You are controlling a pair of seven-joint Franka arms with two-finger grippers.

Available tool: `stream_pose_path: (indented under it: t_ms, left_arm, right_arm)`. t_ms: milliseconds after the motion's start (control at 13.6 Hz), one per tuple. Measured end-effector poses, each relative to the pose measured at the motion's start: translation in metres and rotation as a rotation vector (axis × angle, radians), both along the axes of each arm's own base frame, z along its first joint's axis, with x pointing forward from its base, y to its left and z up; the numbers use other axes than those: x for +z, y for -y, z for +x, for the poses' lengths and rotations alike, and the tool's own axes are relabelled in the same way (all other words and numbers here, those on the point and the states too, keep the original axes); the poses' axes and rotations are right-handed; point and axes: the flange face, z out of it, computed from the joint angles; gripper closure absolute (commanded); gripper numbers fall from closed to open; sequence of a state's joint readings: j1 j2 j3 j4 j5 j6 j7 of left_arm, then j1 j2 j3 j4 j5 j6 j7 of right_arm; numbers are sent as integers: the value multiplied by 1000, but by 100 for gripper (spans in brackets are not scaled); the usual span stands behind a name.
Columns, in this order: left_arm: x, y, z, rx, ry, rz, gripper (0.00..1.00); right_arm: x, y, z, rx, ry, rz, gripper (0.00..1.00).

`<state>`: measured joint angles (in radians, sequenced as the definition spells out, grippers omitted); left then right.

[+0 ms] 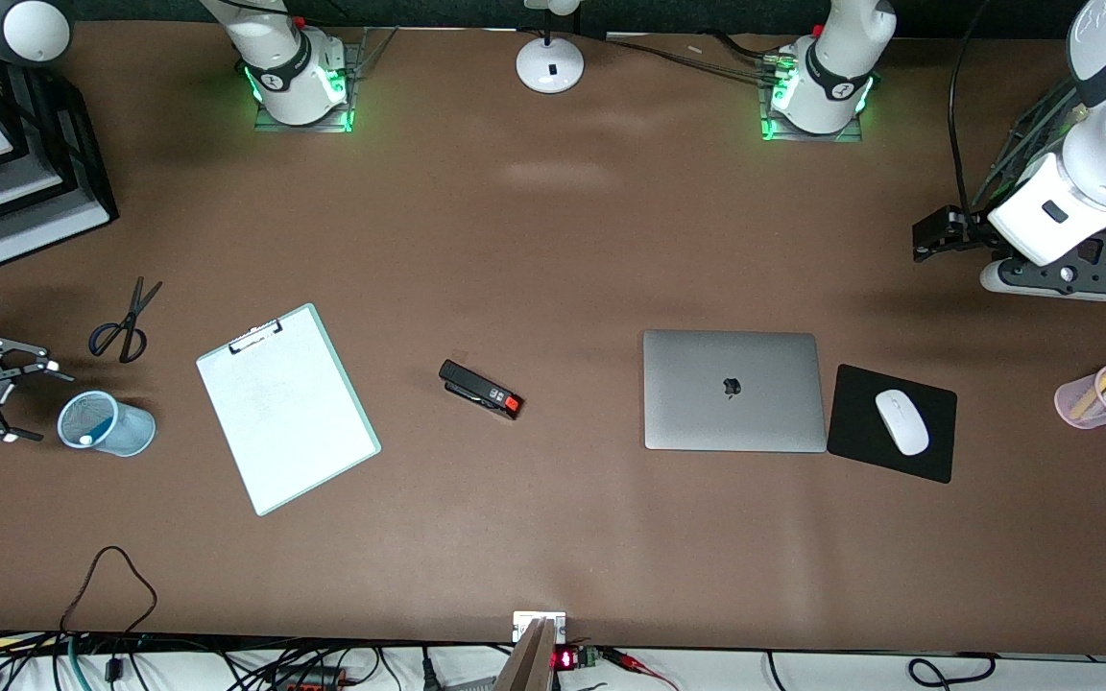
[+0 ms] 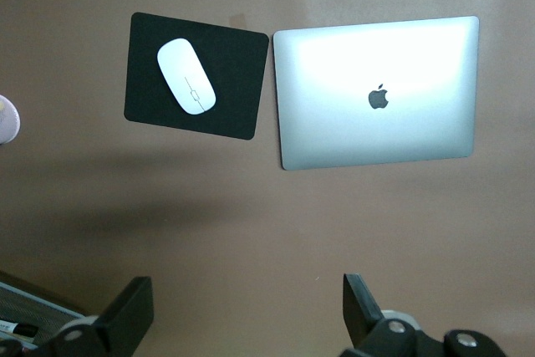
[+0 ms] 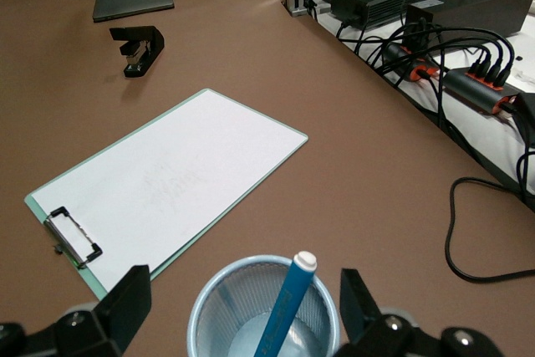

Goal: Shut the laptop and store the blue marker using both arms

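Note:
The laptop [image 1: 732, 389] lies closed on the table, lid up with its apple logo showing; it also shows in the left wrist view [image 2: 376, 94]. The blue marker [image 3: 287, 313] stands tilted in a light-blue mesh cup [image 3: 203, 305], pale end up. In the front view that pale end [image 1: 84, 440] and part of the blue barrel show inside the cup [image 1: 109, 423]. My right gripper [image 1: 46, 405] is open and empty, just above the cup [image 3: 242, 307]. My left gripper [image 1: 920, 242] is open and empty over bare table at the left arm's end [image 2: 248, 307].
A black mouse pad [image 1: 932, 451] with a white mouse [image 1: 901, 420] lies beside the laptop. A pink cup of pens [image 1: 1105, 395] stands at the left arm's end. A stapler [image 1: 481, 389], clipboard [image 1: 286, 408] and scissors [image 1: 126, 321] lie toward the right arm's end, near stacked trays [image 1: 25, 182].

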<state>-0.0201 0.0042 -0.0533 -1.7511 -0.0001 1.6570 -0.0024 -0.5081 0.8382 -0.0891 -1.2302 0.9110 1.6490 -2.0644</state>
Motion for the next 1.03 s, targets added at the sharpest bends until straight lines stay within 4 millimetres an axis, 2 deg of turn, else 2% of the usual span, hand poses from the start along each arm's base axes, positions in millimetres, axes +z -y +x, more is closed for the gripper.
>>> stream_pose_path:
  t_ms: [220,513,879,1026]
  left_arm:
    - [0,1,0,-2,0,0,0]
    - [0,1,0,-2,1,0,0]
    - [6,0,-2,-1,11,0,0]
    - [7,0,-2,0,13,0,0]
  right_arm:
    - [63,-22,12,3,-47,-76,0]
    - [150,-81,17,-18,-198,-142,0]
    - [227,-144,19,-85,-376,-230,0]
    - [244,-174,24,-113,-426,-280,0]
